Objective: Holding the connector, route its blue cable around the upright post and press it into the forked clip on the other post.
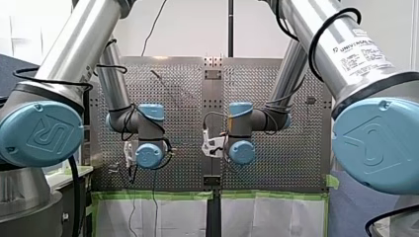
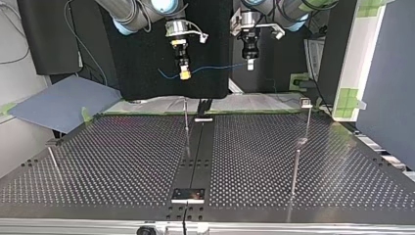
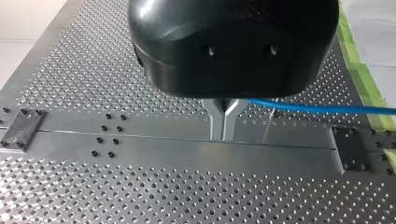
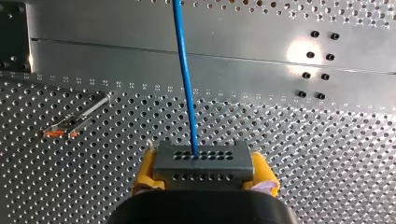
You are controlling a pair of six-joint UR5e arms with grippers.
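Above the table (image 2: pixel 122 156), my right hand (image 2: pixel 184 73) pinches the connector (image 4: pixel 204 161), my left hand (image 3: pixel 224 122) its blue cable (image 3: pixel 327 109).

This is a robotics lab: my left arm (image 1: pixel 64 54) and my right arm (image 1: pixel 346 49) reach over a perforated metal worktop (image 2: pixel 122 161) with green tape (image 1: pixel 148 195), thin posts (image 2: pixel 186 115) and a black screen (image 2: pixel 147 49) behind.
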